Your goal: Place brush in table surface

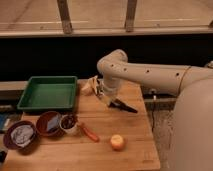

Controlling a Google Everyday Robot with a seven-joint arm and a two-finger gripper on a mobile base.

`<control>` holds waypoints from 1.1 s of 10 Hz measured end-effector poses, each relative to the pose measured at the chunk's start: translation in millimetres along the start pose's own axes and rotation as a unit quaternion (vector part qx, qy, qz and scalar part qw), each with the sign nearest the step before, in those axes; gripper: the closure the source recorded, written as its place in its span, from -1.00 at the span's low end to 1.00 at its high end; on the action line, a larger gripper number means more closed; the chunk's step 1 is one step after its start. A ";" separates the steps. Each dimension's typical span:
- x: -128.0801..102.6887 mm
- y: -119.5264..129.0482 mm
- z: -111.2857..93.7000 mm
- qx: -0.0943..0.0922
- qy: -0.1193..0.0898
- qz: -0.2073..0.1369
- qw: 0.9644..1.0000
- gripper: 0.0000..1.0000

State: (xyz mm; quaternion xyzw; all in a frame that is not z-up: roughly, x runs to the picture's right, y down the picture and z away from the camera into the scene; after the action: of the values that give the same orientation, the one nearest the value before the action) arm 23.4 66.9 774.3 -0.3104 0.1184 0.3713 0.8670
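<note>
One slim black brush (125,106) was what I saw at the far middle of the tabletop (136,136), held nearly flat with its tapered end aimed toward the right edge. Its other end disappeared into the pincer (109,97), which was closed on it and hung over the wood, just right of the tray's near corner. I could not tell whether the tip of the brush was touching the planks or sat above them.

From the pincer, the pale arm (150,75) rose to a rounded elbow and then ran off to the right, where the robot's body filled that side of my view.

Just beside the pincer, on its left, sat a small pale object (90,86) that I could not identify; it rested a little to the right of the green tray (47,79), which took up the far left part of the tabletop.

Nearer to me, well apart from the brush, an apple (117,142) stood on the wood. To its left lay an orange stick (90,133), angled, with its far end close to a small cup (67,123). A brown bowl (47,122) sat touching that cup on its left, and a darker bowl (19,136) holding something greyish sat beyond that, at the left edge.
</note>
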 end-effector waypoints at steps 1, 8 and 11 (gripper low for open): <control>-2.6 6.1 9.3 -0.011 0.005 -0.006 1.000 1.00; -13.8 34.6 90.9 -0.085 0.040 -0.034 0.995 1.00; -19.9 49.6 108.2 -0.111 0.054 -0.050 0.991 1.00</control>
State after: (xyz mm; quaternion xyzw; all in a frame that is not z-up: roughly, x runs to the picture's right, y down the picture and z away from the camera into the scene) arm -28.8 149.6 845.0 -0.4296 0.1077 0.3215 0.8370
